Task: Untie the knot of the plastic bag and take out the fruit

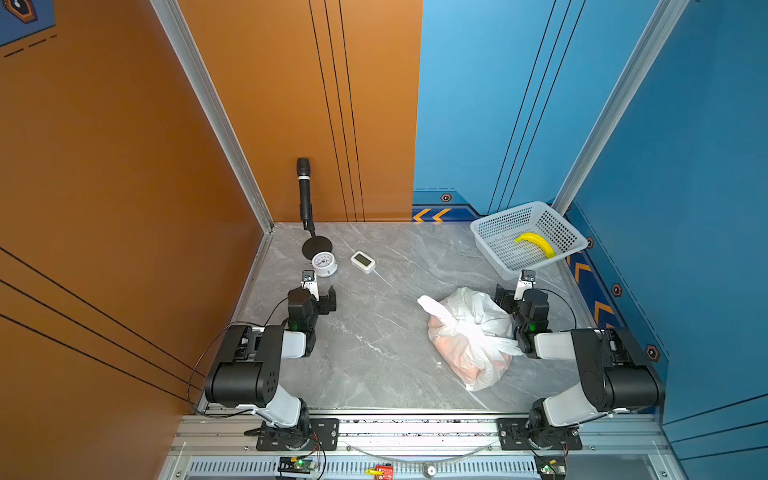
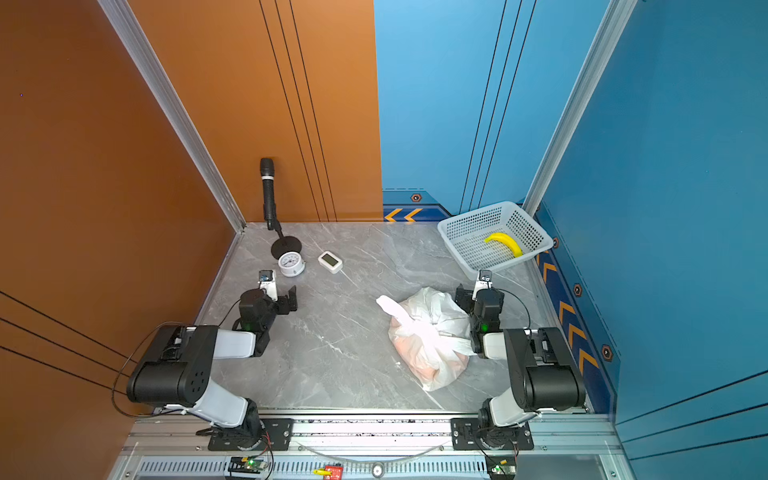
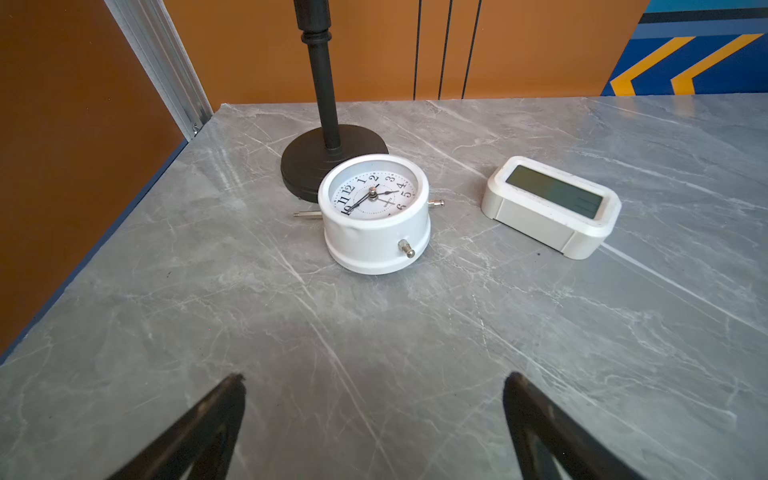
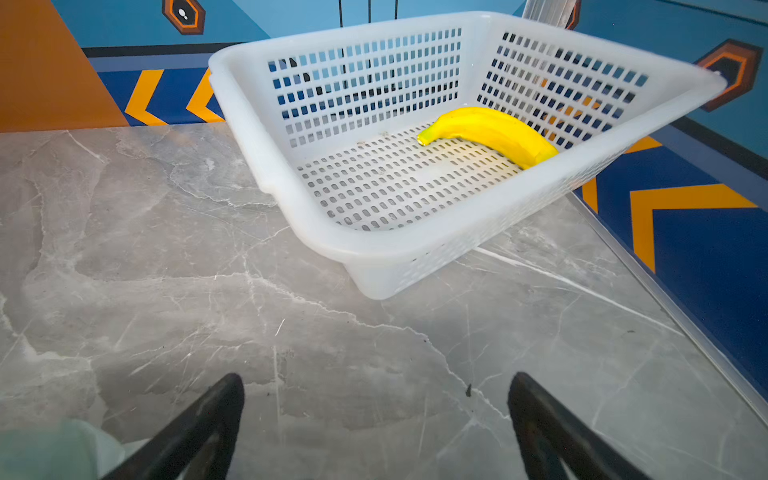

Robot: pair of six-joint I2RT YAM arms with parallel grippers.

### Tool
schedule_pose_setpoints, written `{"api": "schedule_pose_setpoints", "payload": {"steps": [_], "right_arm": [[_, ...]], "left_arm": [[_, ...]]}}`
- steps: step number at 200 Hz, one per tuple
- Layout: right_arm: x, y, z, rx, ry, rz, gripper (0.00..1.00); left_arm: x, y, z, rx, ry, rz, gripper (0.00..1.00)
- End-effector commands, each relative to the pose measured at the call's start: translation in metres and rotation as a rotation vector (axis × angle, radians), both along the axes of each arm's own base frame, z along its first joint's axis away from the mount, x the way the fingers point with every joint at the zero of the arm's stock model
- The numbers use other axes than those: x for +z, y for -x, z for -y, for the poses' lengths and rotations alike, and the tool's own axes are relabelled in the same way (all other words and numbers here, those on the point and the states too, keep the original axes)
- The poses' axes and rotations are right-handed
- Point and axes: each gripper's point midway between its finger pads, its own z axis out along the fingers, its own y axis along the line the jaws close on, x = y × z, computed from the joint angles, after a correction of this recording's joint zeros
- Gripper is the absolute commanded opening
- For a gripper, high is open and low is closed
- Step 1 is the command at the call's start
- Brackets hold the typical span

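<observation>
The white plastic bag [image 1: 478, 307] [image 2: 434, 305] lies right of centre on the grey marble table, next to my right arm. Its knot [image 1: 459, 328] [image 2: 419, 330] is bunched on top, with white ends sticking out to the back left and to the right. Orange fruit [image 1: 492, 368] [image 2: 415, 355] shows dimly through the film. My right gripper [image 1: 515, 293] [image 2: 476, 293] [image 4: 376, 378] stands open just to the back right of the bag, holding nothing. A pale blurred edge of the bag [image 4: 54, 449] shows in the right wrist view. My left gripper [image 1: 318, 293] [image 2: 278, 293] [image 3: 374, 378] is open over bare table at the left.
A white perforated basket [image 1: 503, 226] [image 4: 374, 245] holding a yellow banana [image 1: 536, 243] [image 4: 490, 129] sits at the back right corner. A white analog clock [image 1: 324, 263] [image 3: 374, 212], a digital clock [image 1: 363, 262] [image 3: 552, 203] and a microphone stand [image 1: 304, 191] [image 3: 332, 162] stand at the back left.
</observation>
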Motion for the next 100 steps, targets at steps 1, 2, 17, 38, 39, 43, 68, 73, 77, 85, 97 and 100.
{"api": "schedule_pose_setpoints", "payload": {"steps": [1,2,17,38,39,43,68,73,77,85,97,100], "right_arm": [[0.0015,-0.0030,-0.0004,0.000,0.007,-0.006,0.99],[0.0016,-0.0031,-0.0002,-0.001,0.007,-0.006,0.99],[0.0014,-0.0028,-0.0002,-0.001,0.007,-0.006,0.99],[0.0016,-0.0030,-0.0002,0.000,0.006,-0.006,0.99],[0.0017,-0.0031,-0.0003,0.000,0.006,-0.006,0.99],[0.0017,-0.0031,-0.0001,-0.001,0.007,-0.005,0.99],[0.0018,-0.0032,0.0001,0.001,0.003,-0.005,0.99],[0.0015,-0.0031,0.0003,0.000,0.004,-0.006,0.99],[0.0016,-0.0031,0.0004,0.000,0.004,-0.006,0.99],[0.0014,-0.0030,0.0004,0.000,0.004,-0.006,0.99],[0.0014,-0.0030,0.0004,-0.001,0.004,-0.006,0.99],[0.0012,-0.0029,0.0003,0.000,0.004,-0.007,0.99]], "left_arm": [[0.0027,-0.0010,0.0022,-0.009,0.006,0.012,0.97],[0.0028,-0.0012,0.0022,-0.009,0.007,0.012,0.97],[0.0029,-0.0010,0.0024,-0.010,0.006,0.012,0.97],[0.0033,-0.0012,0.0015,-0.007,0.006,0.013,0.97],[0.0029,-0.0011,0.0015,-0.007,0.007,0.012,0.97],[0.0032,-0.0011,0.0014,-0.006,0.006,0.013,0.97],[0.0035,-0.0014,0.0018,-0.009,0.008,0.014,0.97],[0.0032,-0.0012,0.0018,-0.008,0.008,0.013,0.97],[0.0030,-0.0011,0.0018,-0.008,0.007,0.013,0.97],[0.0028,-0.0011,0.0020,-0.010,0.007,0.012,0.97],[0.0032,-0.0012,0.0022,-0.011,0.010,0.013,0.97],[0.0034,-0.0011,0.0021,-0.010,0.010,0.014,0.97]]}}
